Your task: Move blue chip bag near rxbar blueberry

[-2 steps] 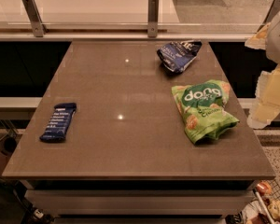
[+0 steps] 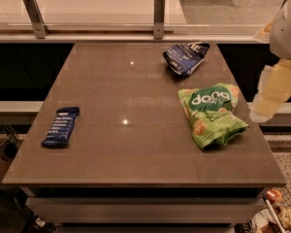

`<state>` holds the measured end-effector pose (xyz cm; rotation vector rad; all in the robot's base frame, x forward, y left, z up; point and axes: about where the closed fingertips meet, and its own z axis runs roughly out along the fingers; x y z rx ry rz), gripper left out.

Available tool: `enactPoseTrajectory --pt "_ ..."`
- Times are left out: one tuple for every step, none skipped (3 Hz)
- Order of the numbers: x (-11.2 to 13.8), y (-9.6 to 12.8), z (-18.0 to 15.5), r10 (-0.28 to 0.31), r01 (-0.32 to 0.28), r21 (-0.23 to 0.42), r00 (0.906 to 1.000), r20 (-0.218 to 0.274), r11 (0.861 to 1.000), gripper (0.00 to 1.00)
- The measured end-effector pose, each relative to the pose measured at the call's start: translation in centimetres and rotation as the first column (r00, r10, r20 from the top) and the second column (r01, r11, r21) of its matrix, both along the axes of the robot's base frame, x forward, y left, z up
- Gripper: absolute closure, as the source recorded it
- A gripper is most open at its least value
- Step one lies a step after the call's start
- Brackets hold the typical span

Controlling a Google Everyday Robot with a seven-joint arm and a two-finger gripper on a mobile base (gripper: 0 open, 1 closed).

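The blue chip bag (image 2: 185,57), a wrinkly dark navy foil bag with white lettering, lies at the far right of the brown table (image 2: 116,144). The rxbar blueberry (image 2: 61,126), a slim flat dark blue bar with white text, lies near the table's left edge. They are far apart. My gripper (image 2: 260,114) hangs at the right edge of the view, beside the table's right side, well away from both. It holds nothing that I can see.
A larger bright green chip bag (image 2: 211,112) lies on the right side of the table between my arm and the middle. A glass barrier with metal posts (image 2: 158,16) runs along the far edge. The arm's pale body (image 2: 287,33) fills the upper right.
The arm has shifted slightly at the right edge of the view. The bags and the bar have not moved.
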<state>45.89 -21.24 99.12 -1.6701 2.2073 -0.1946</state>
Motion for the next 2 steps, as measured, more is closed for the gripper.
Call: enactPoseTrajectory --pt "5.5 0.9 0.2 -0.071 0.071 -0.001 0.9943 0.079 0.997 0.0" --pt "9.9 1.8 -0.4 -0.133 0.126 0.059 0.9827 0.129 0.99 0.0"
